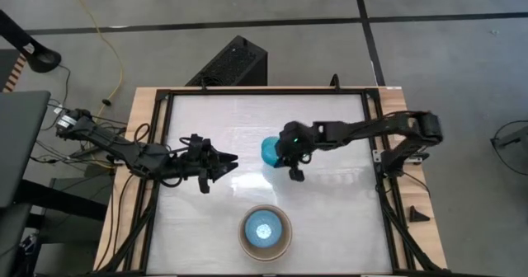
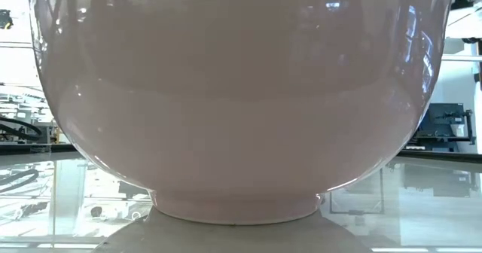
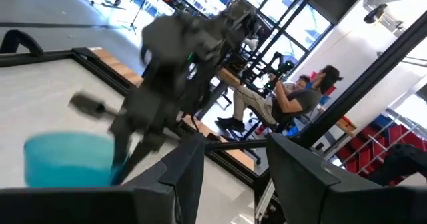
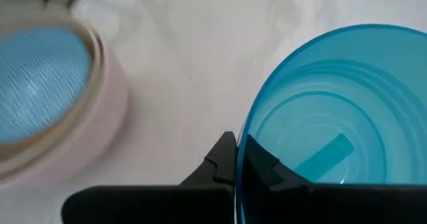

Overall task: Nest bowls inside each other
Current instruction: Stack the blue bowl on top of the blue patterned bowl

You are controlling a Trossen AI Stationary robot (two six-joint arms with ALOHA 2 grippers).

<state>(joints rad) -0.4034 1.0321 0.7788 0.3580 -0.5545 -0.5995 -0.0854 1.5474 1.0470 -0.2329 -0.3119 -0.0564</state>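
A teal bowl [image 1: 271, 151] [image 4: 327, 117] is at the table's middle, with my right gripper [image 1: 286, 156] [image 4: 237, 161] shut on its rim. The left wrist view shows the same teal bowl [image 3: 63, 159] below the blurred right arm. Near the front edge stands a stack of nested bowls [image 1: 266, 232] [image 4: 47, 97], a light blue bowl [image 1: 264, 227] inside a pale outer one. The outer bowl [image 2: 241, 95] fills the low view and rests on its foot ring [image 2: 237, 208]. My left gripper [image 1: 221, 166] [image 3: 233, 177] waits open, left of the teal bowl, holding nothing. My right gripper pinches the teal bowl's rim [image 4: 241, 184] on the side toward the table's right edge, one finger [image 4: 263, 164] inside the bowl and one finger [image 4: 220, 161] outside. The fingers slant down from the right. The bowl sits tilted in the hold, its opening toward the wrist camera.
A black frame [image 1: 165, 96] borders the white tabletop [image 1: 330, 219]. Bare tabletop lies between the teal bowl and the stack. In the left wrist view a person [image 3: 293, 101] sits beyond the table's edge.
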